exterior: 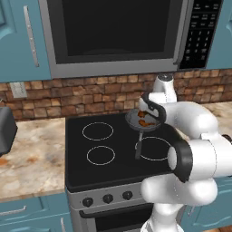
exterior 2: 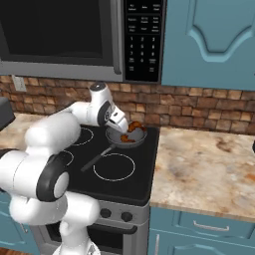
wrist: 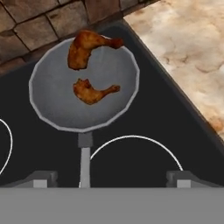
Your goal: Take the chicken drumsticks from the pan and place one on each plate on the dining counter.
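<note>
- your gripper [wrist: 111,177] hangs above the pan [wrist: 57,105] with its jaws spread wide, grasping nothing.
- you have two chicken drumsticks in that pan: the larger drumstick [wrist: 87,47] lies against the far rim, the smaller drumstick [wrist: 92,92] near the middle, apart from it.
- you see the pan on the black stovetop [wrist: 144,118], on the back burner nearest the brick wall [exterior 2: 199,107], its handle [wrist: 84,162] pointing toward the gripper.
- your stone worktop [exterior 2: 204,164] runs beside the stove.
</note>
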